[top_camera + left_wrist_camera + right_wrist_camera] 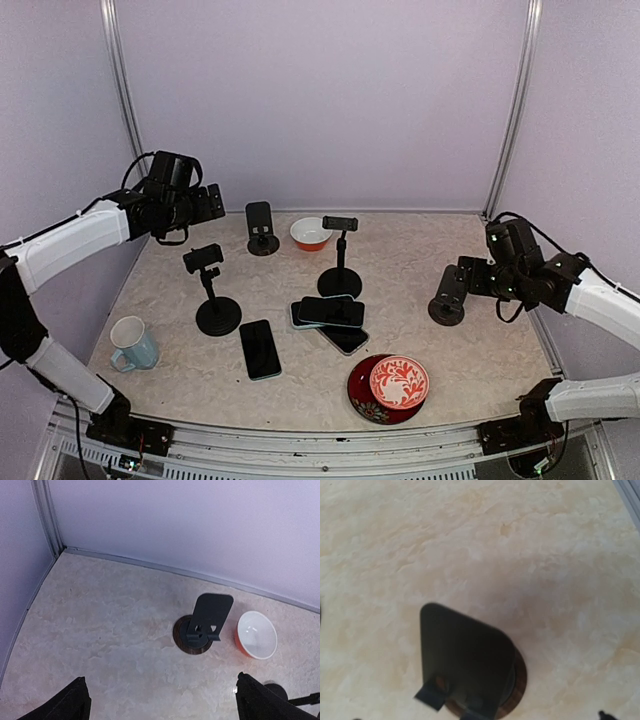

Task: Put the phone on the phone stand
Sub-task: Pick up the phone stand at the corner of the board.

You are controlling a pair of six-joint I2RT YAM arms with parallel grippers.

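White arm links (75,245), black joints (168,200), black cables (133,168)

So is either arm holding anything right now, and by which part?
Nothing is held. The left gripper and the right gripper both stand open and empty.

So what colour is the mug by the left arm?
Pale blue ceramic mug; top external view shows it best.
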